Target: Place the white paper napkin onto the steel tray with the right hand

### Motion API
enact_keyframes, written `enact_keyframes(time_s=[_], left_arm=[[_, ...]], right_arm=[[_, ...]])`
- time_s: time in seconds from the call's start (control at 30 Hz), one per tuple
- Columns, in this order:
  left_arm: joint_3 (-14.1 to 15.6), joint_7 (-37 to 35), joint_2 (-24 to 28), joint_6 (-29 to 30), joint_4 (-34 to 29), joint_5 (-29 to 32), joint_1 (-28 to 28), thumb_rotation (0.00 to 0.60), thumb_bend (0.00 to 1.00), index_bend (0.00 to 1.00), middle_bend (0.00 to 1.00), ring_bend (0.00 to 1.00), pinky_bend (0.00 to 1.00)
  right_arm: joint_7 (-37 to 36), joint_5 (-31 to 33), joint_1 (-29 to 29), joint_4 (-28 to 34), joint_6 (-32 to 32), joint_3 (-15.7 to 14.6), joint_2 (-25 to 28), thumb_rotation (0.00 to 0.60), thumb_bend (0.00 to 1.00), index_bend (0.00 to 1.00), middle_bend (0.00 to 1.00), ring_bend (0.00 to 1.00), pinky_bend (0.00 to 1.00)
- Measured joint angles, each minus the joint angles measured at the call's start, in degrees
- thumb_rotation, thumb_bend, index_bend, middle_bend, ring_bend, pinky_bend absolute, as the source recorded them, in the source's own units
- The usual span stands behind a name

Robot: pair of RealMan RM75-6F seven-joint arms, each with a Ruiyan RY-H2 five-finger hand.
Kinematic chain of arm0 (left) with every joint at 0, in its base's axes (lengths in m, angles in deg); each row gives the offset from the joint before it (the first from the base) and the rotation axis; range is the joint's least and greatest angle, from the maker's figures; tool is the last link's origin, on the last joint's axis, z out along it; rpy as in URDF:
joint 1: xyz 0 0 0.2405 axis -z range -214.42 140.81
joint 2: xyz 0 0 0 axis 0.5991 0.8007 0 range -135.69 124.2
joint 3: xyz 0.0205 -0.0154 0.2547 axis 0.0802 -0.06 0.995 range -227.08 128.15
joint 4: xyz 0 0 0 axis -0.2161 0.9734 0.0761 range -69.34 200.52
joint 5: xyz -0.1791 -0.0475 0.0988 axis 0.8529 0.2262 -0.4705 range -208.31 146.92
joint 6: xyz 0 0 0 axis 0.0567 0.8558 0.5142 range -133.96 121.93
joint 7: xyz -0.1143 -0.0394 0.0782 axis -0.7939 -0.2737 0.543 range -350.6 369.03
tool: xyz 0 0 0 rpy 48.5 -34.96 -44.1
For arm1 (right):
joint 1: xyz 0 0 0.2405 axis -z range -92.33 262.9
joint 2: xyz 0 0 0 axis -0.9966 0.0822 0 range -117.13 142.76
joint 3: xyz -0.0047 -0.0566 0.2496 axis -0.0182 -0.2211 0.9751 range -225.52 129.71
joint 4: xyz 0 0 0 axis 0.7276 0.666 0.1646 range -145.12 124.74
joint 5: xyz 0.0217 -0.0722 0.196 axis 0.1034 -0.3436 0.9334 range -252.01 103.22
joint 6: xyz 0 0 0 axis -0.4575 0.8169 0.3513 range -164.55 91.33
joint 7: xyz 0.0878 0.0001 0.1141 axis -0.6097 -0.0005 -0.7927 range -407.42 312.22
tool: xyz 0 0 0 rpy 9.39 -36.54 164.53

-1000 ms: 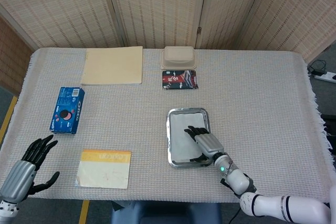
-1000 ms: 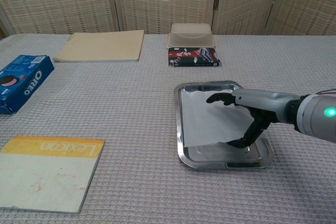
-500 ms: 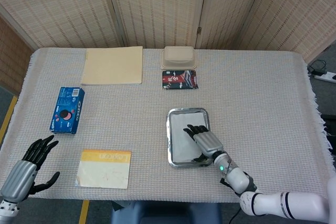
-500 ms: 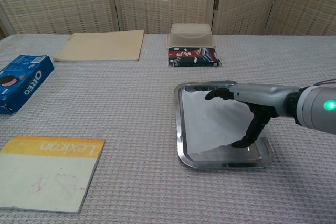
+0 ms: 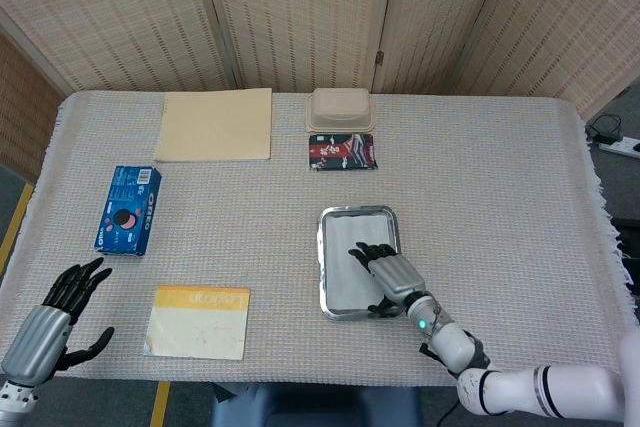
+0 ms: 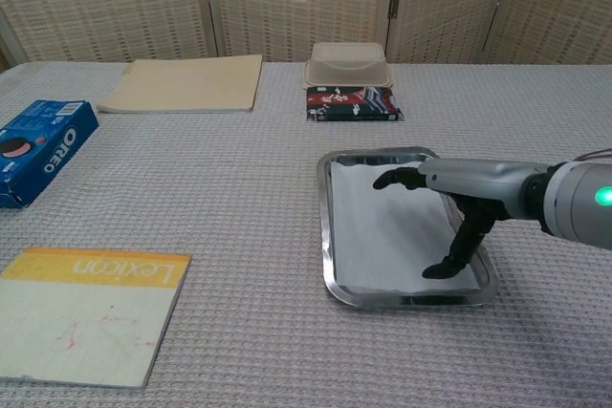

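The steel tray (image 5: 325, 267) (image 6: 330, 253) sits on the table right of centre, near the front. The white paper napkin (image 5: 345, 265) (image 6: 382, 231) lies flat inside it and covers most of its floor. My right hand (image 5: 388, 277) (image 6: 457, 200) hovers over the tray's right half with its fingers spread, holding nothing; the thumb points down toward the napkin's near right corner. My left hand (image 5: 60, 309) is held up near the table's front left corner, fingers apart and empty, seen only in the head view.
A yellow-topped Lexicon book (image 5: 198, 321) (image 6: 86, 312) lies front left, a blue Oreo box (image 5: 129, 209) (image 6: 40, 150) at the left. At the back are a tan folder (image 5: 214, 124) (image 6: 186, 83), a beige lidded container (image 5: 340, 109) (image 6: 348, 63) and a dark snack packet (image 5: 342, 152) (image 6: 352, 102).
The napkin's near edge, lifted by the right hand's thumb earlier, has dropped flat into the tray. The right hand has hardly moved. My left hand stayed still.
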Motion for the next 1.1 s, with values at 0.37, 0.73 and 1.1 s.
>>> enact_keyframes(time_s=[0.37, 0.73, 1.1], left_arm=[[-0.17, 0.42, -0.31, -0.43, 0.25, 0.36, 0.13, 0.600, 0.42, 0.00, 0.00, 0.00, 0.00], [-0.81, 1.56, -1.15, -0.37, 1.10, 1.08, 0.14, 0.600, 0.42, 0.00, 0.00, 0.00, 0.00], [-1.57, 8.19, -2.59, -1.54, 0.26, 3.21, -0.32, 0.600, 0.42, 0.00, 0.00, 0.00, 0.00]], right_arm=[[-13.46, -13.22, 4.92, 2.34, -1.67, 0.13, 2.65, 0.600, 0.27, 0.00, 0.00, 0.00, 0.00], [-24.36, -40.88, 17.50, -7.55, -19.47, -6.68, 3.01, 0.600, 0.27, 0.00, 0.00, 0.00, 0.00], [-27.72, -53.29, 32.70, -25.03, -41.89, -12.49, 3.05, 0.600, 0.27, 0.00, 0.00, 0.00, 0.00]])
